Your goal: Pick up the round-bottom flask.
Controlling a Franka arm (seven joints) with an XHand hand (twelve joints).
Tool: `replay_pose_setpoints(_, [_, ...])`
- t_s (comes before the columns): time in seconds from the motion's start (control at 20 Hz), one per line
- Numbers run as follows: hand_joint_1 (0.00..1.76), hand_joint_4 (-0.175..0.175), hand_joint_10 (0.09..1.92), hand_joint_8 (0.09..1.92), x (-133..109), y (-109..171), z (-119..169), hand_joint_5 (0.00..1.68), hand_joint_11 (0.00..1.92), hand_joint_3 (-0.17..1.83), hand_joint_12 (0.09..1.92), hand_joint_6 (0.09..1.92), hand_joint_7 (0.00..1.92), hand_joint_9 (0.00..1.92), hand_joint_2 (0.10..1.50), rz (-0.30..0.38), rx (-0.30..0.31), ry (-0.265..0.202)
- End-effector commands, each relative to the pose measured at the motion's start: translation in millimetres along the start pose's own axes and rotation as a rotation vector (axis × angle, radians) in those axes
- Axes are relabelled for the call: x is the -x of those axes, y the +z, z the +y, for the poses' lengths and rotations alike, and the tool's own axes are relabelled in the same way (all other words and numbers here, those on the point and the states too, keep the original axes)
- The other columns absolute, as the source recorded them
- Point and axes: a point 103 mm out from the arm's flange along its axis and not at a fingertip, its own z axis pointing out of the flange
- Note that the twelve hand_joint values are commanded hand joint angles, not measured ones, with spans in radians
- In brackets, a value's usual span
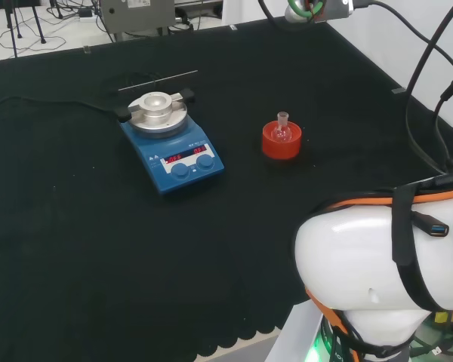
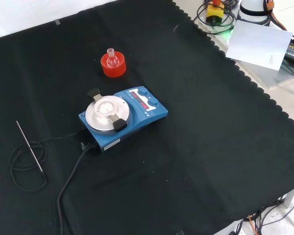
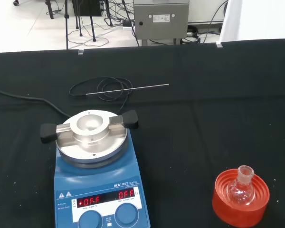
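Wrist view: round-bottom flask [image 3: 241, 189] upright in red ribbed stand [image 3: 241, 199], neck up, apparently empty. Blue hotplate stirrer [image 3: 99, 187] well apart beside it; thin metal probe [image 3: 128, 89] with coiled lead farther out on bench [image 3: 204, 123]. Flask ahead of and below wrist camera, nothing touching it. Robot hand state: cannot tell. Step judged: approach, pickup not yet begun. Next move calls for descent over stand, fingers closing round neck or bulb, straight lift to clear stand without tipping it.
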Motion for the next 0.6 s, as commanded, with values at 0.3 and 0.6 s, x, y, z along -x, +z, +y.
replay_pose_setpoints(0.3, [0.05, -0.025, 0.68, 0.42, 4.3, 2.2, 4.9, 0.13, 0.0, 0.32, 1.05, 0.09, 0.0, 0.05, 1.32, -0.002, 0.003, 0.006])
replay_pose_setpoints(0.6, [0.05, -0.025, 0.68, 0.42, 30.8, 15.8, 18.9, 0.13, 0.0, 0.31, 1.05, 0.09, 0.0, 0.05, 1.32, 0.025, -0.014, 0.037])
